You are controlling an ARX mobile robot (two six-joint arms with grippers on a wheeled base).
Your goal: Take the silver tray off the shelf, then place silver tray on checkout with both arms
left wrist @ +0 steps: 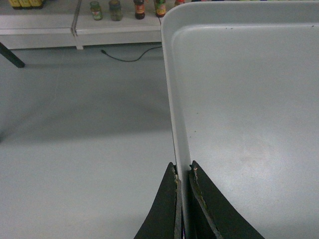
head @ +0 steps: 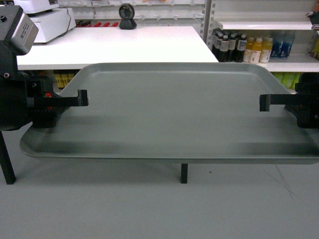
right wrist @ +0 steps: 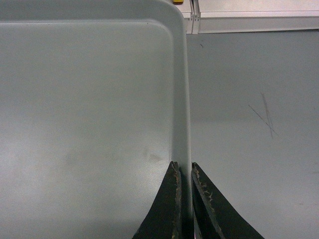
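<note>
The silver tray (head: pixel 174 114) hangs level in the air above the grey floor, just in front of the white checkout (head: pixel 124 47). My left gripper (head: pixel 82 98) is shut on the tray's left rim, with a finger on either side of the rim in the left wrist view (left wrist: pixel 183 167). My right gripper (head: pixel 264 102) is shut on the right rim in the same way (right wrist: pixel 183 167). The tray's plain inside (left wrist: pixel 249 99) (right wrist: pixel 89 99) holds nothing. White shelf boards (head: pixel 264 25) stand at the far right; I cannot tell which one is the tray's shelf.
On the checkout's far side stand a white machine (head: pixel 50 22) and a round black device (head: pixel 127 17). Its black legs (head: pixel 183 173) show under the tray. Bottles (head: pixel 254 49) line the right shelves. A cable (left wrist: pixel 129 56) lies on the floor by a low shelf of jars (left wrist: pixel 114 9).
</note>
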